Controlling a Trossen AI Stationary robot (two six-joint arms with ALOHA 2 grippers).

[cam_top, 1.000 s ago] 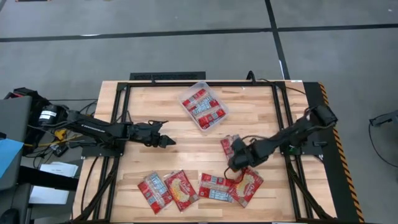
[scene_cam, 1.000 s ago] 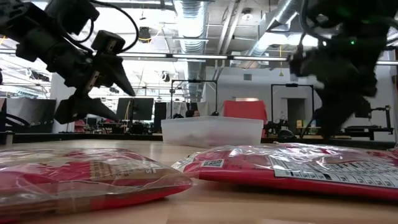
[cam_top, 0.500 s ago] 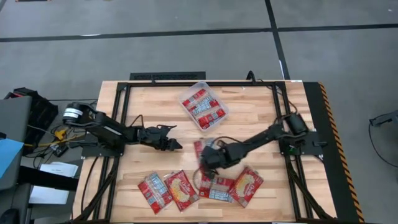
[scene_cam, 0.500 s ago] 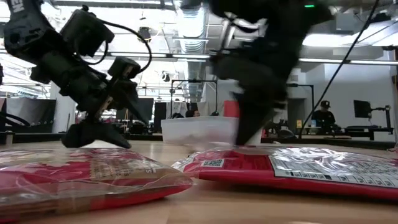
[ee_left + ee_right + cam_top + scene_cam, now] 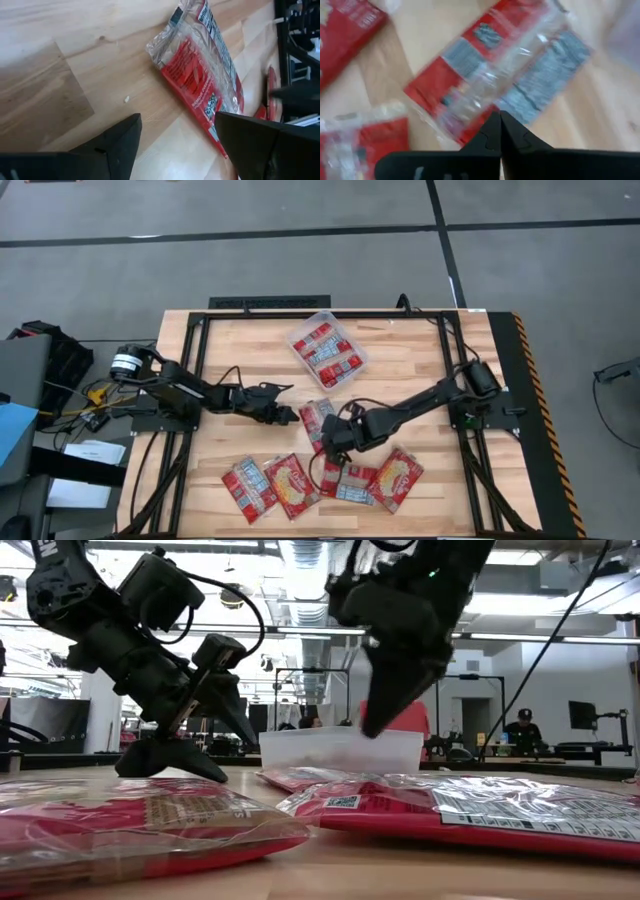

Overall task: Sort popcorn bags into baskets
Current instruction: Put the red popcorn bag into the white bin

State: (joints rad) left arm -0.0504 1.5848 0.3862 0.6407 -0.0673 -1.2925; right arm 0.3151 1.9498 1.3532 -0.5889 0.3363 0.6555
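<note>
person [image 5: 520, 726] only at table level

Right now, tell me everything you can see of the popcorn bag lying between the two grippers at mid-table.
The popcorn bag is a flat red packet in clear crinkly wrap with a white-grey printed label panel. It lies flat on the wooden table, in front of the clear basket. The open left gripper sits just beside one edge; the shut right gripper hovers by the other. Neither holds it.
</note>
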